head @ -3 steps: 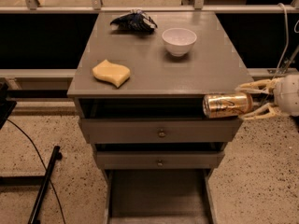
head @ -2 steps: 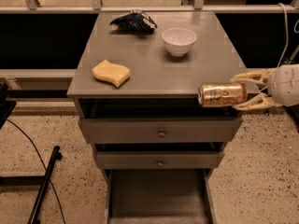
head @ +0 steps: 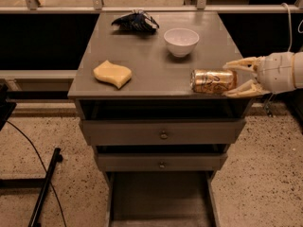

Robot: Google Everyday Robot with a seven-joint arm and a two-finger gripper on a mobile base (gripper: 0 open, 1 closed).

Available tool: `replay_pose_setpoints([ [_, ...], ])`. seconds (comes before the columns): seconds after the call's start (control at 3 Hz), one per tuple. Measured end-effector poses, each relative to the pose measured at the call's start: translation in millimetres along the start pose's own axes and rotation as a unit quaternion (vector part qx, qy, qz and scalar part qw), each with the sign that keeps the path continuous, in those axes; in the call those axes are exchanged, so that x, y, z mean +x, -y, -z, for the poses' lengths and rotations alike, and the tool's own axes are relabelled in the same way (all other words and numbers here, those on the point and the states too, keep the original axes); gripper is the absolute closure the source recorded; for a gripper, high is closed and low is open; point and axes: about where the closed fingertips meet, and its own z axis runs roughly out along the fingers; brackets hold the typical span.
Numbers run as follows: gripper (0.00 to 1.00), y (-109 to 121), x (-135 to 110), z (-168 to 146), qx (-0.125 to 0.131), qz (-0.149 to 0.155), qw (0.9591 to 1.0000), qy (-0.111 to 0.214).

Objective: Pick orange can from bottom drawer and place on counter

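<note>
The orange can lies sideways, held over the front right part of the counter, close above its surface. My gripper comes in from the right edge and is shut on the can's right end, one pale finger above it and one below. The bottom drawer is pulled open at the bottom of the cabinet, and the part of its tray that shows holds nothing.
A yellow wavy sponge lies at the counter's front left. A white bowl stands at the back right, and a dark crumpled bag at the back middle. Two shut drawers with knobs face me. A black stand is at the floor left.
The gripper has carried the can up and to the left, from beside the cabinet's front right edge to over the counter's front right part.
</note>
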Motion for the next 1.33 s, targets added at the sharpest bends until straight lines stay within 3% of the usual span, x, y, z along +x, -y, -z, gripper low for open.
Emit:
replay_pose_setpoints([
  [0.67,1.00,20,-2,-32,0.014,-0.025,0.9995,0.010],
  [1.0,0.83,25,2,-42,0.021,-0.041,0.9989,0.009],
  [1.33,0.59,28,8,-44,0.028,-0.065,0.9975,-0.002],
])
